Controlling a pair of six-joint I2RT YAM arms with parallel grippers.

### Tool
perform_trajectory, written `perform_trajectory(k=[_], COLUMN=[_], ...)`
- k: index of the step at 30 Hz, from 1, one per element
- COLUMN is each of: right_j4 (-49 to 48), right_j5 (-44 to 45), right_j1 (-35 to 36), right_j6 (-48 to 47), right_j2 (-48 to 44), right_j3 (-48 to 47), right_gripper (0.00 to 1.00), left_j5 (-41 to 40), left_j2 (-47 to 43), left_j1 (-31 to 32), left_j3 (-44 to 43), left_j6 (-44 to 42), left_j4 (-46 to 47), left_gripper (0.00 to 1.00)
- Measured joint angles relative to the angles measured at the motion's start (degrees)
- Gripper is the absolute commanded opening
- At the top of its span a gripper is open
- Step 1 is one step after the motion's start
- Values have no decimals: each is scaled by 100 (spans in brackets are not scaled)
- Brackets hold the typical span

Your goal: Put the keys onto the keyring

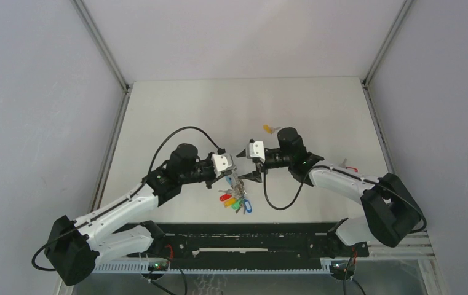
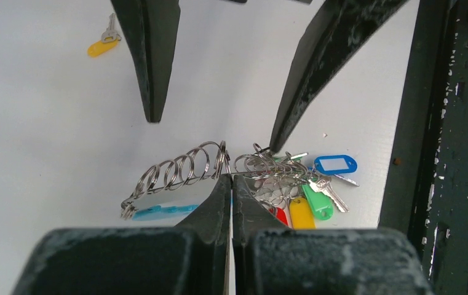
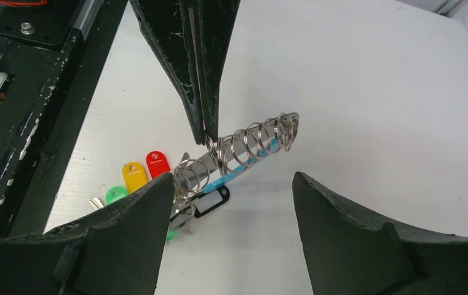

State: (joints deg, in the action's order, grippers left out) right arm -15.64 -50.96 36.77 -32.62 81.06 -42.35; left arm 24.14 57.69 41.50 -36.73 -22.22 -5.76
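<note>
On the near side of the left gripper (image 2: 230, 178), the coloured tags (image 2: 310, 206) of the keyring (image 2: 179, 169) hang in the air above the white tabletop (image 2: 47, 123): blue, green, yellow and red. The left gripper is closed tightly and pinches the wire of the keyring between its tips, at the place where the coil of rings meets the bunch of small keys. The coil stands out to one side of the tips, with a cyan piece along it. Directly opposite, the right gripper (image 3: 232, 177) is spread wide and holds nothing. The coil lies in front of the gap between its fingers, and one fingertip is right at the small rings. Beyond the right gripper, a yellow key (image 1: 271, 129) lies alone on the tabletop. A red key (image 1: 350, 168) lies just beside the right arm (image 1: 342, 179).
</note>
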Motion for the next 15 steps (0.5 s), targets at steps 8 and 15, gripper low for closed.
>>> perform_trajectory(k=[8, 15], right_j4=[-90, -284], right_j5=[166, 162], right_j1=[-116, -105], right_j6=[31, 94], right_j2=[-433, -367], right_j3=[118, 138], right_gripper=[59, 60], left_j5=[7, 90], left_j2=[0, 0], left_j1=[0, 0], left_j3=[0, 0], left_j6=[-94, -146], left_j4=[0, 0], left_gripper=[0, 0])
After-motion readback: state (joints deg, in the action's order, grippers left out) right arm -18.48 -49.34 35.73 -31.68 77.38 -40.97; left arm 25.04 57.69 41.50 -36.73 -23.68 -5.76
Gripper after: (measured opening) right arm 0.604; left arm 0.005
